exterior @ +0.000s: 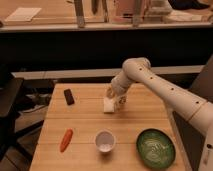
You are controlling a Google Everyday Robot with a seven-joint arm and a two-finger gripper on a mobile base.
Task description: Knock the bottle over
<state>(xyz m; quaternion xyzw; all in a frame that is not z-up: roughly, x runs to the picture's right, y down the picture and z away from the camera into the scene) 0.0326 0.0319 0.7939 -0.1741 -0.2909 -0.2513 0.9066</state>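
The whitish bottle (108,104) stands at the middle back of the wooden table (85,125); its upper part is partly covered by my gripper. My gripper (116,99) hangs from the white arm that comes in from the right. It sits above and to the right of the bottle. I cannot tell whether the bottle is upright or slightly tilted.
A small dark oblong object (69,96) lies at the back left. An orange carrot (66,140) lies at the front left. A round white cup (105,141) stands front centre and a green plate (156,148) front right. A dark chair (9,107) is at the left.
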